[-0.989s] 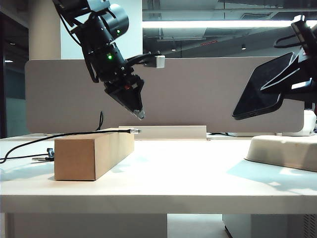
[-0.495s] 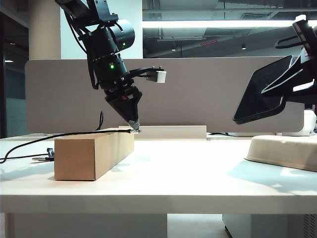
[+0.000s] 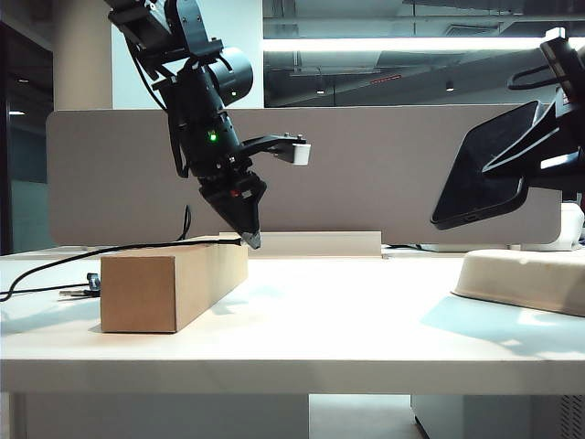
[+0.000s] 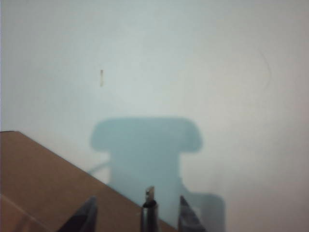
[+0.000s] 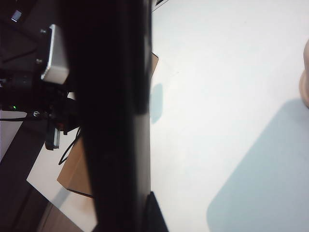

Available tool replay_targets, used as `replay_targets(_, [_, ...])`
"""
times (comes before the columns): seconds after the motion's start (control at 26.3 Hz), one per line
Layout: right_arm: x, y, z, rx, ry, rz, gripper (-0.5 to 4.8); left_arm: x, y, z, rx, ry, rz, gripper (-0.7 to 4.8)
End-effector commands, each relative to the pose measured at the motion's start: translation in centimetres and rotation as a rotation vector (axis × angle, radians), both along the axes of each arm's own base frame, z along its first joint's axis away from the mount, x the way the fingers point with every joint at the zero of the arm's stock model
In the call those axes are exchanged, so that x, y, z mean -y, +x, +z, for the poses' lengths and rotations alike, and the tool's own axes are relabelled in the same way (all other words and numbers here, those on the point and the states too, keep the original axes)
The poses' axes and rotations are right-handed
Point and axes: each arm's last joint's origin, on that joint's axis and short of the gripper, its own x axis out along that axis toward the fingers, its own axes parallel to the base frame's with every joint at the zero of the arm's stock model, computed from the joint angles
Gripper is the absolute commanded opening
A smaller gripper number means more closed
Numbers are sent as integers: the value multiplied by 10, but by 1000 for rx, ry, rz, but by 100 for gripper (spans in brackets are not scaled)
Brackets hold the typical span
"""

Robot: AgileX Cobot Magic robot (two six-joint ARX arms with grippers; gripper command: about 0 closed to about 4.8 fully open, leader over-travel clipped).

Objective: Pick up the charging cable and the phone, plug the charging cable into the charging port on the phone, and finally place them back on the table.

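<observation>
Your left claw (image 3: 251, 240) hangs right over the plug end of the charging cable (image 3: 137, 247), which lies along the top of the cardboard box (image 3: 174, 283). The left wrist view shows the plug tip (image 4: 149, 193) standing between the two spread fingers (image 4: 87, 215), not yet pinched. The cable runs away to the left, toward the left edge of the table (image 3: 347, 320). Your right claw (image 3: 548, 146) is clenched on the phone (image 3: 484, 169), up in the air, well apart from the plug.
</observation>
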Motion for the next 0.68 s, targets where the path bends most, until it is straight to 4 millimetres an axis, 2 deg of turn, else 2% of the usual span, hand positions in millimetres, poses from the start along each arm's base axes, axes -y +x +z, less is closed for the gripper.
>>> replay_targets(0.04, [0, 1, 7, 58, -3, 13, -7, 1, 0, -2, -7, 9, 1, 201])
replay_targets(0.15, [-1, 1, 7, 59, -4, 11, -7, 1, 1, -1, 1, 19, 8, 119])
replay_targets(0.42, [0, 1, 7, 61, -8, 8, -7, 0, 1, -3, 0, 37, 18, 119])
replay_targets(0.53, [0, 1, 7, 61, -9, 4, -7, 0, 1, -4, -6, 39, 17, 107])
replay_targets(0.68, [0, 1, 7, 61, -10, 2, -7, 0, 1, -4, -4, 39, 17, 64])
